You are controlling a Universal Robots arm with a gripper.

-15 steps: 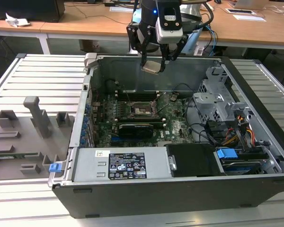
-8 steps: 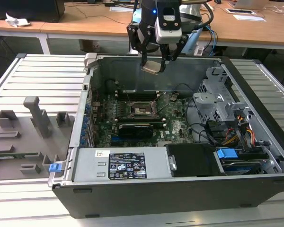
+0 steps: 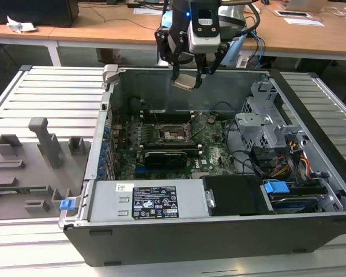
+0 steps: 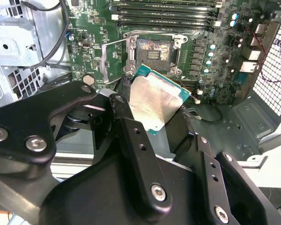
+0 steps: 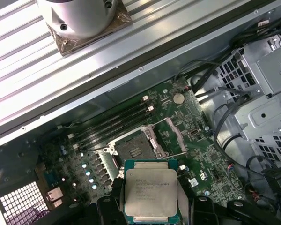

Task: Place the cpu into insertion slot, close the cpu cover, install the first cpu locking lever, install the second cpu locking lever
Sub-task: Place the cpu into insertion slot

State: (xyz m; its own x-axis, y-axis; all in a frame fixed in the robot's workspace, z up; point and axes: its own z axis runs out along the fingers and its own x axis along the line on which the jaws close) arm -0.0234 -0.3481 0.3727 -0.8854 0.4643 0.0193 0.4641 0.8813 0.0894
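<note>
1. The gripper hangs over the far side of the open computer case, above the motherboard.
2. Its fingers are closed in on the cpu, pinching the chip by two opposite edges. Both wrist views show the silver-grey face sitting between the black fingers.
3. The cpu is up in the air, near the level of the case's upper rim and well apart from the board below. In the exterior view it sits at a slight tilt.
4. The insertion slot lies bare on the board with its dark centre showing.
5. The cpu cover stands swung open just beside the slot, so its window frames nothing.
6. The long memory slots run along the slot's far side.
7. On the exterior view's left, outside the case, a grey fixture plate rests on the slatted table.
</note>
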